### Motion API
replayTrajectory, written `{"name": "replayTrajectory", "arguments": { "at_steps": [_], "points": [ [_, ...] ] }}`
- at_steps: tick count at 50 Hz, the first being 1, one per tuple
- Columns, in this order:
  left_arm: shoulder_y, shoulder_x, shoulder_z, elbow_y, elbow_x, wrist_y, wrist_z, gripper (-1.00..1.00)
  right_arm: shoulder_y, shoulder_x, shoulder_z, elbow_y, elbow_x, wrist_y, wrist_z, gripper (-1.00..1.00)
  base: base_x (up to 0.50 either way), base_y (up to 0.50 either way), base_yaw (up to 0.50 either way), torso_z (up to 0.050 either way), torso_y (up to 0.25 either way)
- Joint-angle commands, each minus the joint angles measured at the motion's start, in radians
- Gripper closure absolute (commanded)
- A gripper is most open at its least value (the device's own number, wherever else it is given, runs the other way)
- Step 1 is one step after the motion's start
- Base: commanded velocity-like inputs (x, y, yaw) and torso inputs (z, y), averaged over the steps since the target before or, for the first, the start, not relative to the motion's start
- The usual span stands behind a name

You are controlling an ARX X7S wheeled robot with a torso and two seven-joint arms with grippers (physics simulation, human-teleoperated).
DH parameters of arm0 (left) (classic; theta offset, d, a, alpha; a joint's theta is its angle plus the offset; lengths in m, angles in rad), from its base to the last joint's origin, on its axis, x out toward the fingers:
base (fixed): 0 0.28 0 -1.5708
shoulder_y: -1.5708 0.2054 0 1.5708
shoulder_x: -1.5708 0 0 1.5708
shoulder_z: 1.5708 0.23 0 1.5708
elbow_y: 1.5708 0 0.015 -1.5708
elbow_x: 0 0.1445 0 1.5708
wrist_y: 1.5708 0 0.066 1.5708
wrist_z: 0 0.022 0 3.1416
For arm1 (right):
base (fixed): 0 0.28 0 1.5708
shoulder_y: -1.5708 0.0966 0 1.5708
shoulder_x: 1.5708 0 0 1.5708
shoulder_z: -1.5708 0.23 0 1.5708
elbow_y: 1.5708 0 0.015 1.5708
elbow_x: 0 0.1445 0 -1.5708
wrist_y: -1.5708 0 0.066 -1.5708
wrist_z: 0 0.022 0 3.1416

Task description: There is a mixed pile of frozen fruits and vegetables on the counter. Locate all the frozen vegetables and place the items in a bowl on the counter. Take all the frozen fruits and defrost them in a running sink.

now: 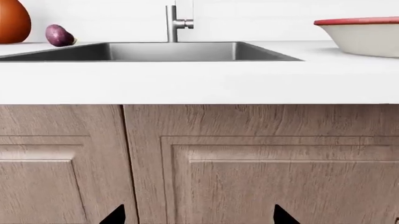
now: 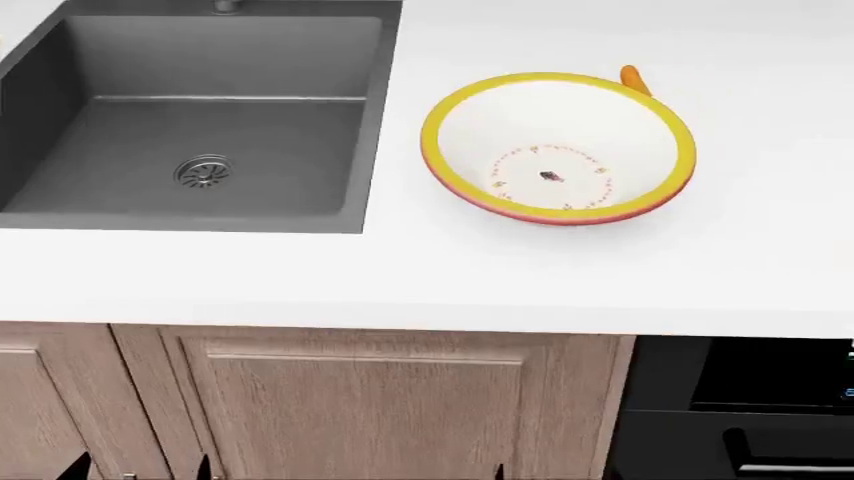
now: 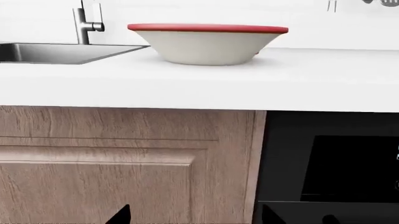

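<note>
Both end effectors hang low by the wood-grain cabinet doors [image 2: 360, 400], left end effector [image 1: 198, 217] and right end effector [image 3: 194, 217] spread wide, holding nothing. Glossy eggplant [image 1: 60, 35] sits beside the grey sink [image 2: 200, 120]; carrot [image 2: 633, 78] behind the round bowl [image 2: 461, 105] on the smooth white table [image 2: 534, 280].

Bowl [image 2: 558, 147] yellow-rimmed, pinkish-red edge, white inside with dotted ring; sink [image 2: 80, 90] dark grey; eggplant [image 1: 60, 35] purple; counter [image 2: 441, 270] white.

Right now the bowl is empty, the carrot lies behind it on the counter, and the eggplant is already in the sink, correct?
Not quite. The eggplant is not in the sink; the left wrist view shows it on the counter beside the basin, next to the orange pot. The rest holds: the head view shows the bowl empty and the carrot behind it.
</note>
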Motion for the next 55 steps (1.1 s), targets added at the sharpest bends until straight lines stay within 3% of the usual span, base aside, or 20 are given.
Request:
{"name": "replayTrajectory", "arguments": {
  "at_steps": [1, 16, 22, 55],
  "points": [
    [-0.004, -0.014, 0.02, -0.002, -0.019, -0.001, -0.018, -1.0, -0.001, 0.019, -0.021, -0.005, 0.006, 0.005, 0.026, -1.0, 0.0, -0.5, 0.0, 0.0, 0.0],
    [-0.008, -0.03, 0.04, -0.004, -0.044, 0.001, -0.03, -1.0, 0.0, 0.034, -0.042, -0.002, 0.019, 0.001, 0.047, -1.0, 0.0, -0.5, 0.0, 0.0, 0.0],
    [-0.001, -0.038, 0.04, 0.01, -0.076, 0.019, -0.02, -1.0, 0.005, 0.041, -0.048, 0.0, 0.03, 0.001, 0.053, -1.0, 0.0, -0.04, 0.0, 0.003, 0.0],
    [-0.007, -0.067, 0.077, 0.007, -0.102, 0.042, -0.043, -1.0, 0.01, 0.071, -0.09, -0.001, 0.032, 0.014, 0.097, -1.0, 0.0, 0.0, 0.0, 0.05, 0.0]
  ]
}}
